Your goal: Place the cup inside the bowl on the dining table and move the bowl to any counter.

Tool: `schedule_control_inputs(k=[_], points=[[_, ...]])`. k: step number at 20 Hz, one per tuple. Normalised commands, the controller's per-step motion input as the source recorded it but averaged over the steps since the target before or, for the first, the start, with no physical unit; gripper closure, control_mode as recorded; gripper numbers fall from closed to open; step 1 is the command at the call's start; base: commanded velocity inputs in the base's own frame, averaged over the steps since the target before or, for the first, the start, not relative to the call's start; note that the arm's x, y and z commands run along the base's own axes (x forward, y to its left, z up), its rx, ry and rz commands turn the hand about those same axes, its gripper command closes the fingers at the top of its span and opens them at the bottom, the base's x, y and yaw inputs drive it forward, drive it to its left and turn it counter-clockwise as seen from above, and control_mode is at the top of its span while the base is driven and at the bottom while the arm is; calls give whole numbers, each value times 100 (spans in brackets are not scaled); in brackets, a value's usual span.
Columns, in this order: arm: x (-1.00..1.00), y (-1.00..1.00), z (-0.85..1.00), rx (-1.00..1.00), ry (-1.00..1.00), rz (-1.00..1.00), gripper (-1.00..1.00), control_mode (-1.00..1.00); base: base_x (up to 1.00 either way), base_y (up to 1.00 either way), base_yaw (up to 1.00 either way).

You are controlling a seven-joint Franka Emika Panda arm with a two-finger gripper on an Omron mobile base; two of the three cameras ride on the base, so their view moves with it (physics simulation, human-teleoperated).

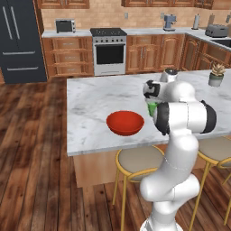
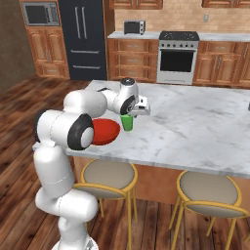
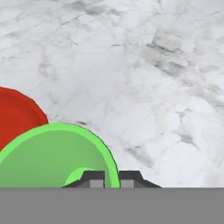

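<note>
Brown wooden cabinets and a tan brick wall back your kitchen; in the left base view the white-grey veined marble dining table [image 1: 94, 101] serves as your worktop. On it sits the wide, shallow, glossy red bowl [image 1: 125, 122], and just to the bowl's right the small bright green handleless cup [image 1: 152, 107] peeks out beside the arm, under the gripper [image 1: 151, 95]. A potted plant in a grey pot [image 1: 216, 75] stands well beyond the bowl, at the far corner.

From the right base view you see the cup [image 2: 127, 122] just beside the bowl [image 2: 104, 132], hanging under the gripper [image 2: 131, 114]; whether its base has left the dining table [image 2: 205, 127] you cannot tell.

Through the hand view the fingers [image 3: 95, 179] sit narrow, pinching the cup's [image 3: 48, 153] rim wall, one inside and one outside; the bowl [image 3: 17, 116] edge lies just past it.

Expect the cup to be light, rigid and smooth, so it may swing or slip in a rim pinch. The bowl looks stiff, glossy and heavier; its rim seems your best hold.
</note>
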Motion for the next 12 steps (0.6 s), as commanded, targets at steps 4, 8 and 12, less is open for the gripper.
schedule_control_inputs(k=[4, 8, 12], points=[[0, 29, 31, 0, 0, 0, 100, -100, 0, 0, 0], [0, 30, 34, 0, 0, 0, 100, -100, 0, 0, 0], [0, 11, 40, 0, 1, 0, 100, -100, 0, 0, 0]])
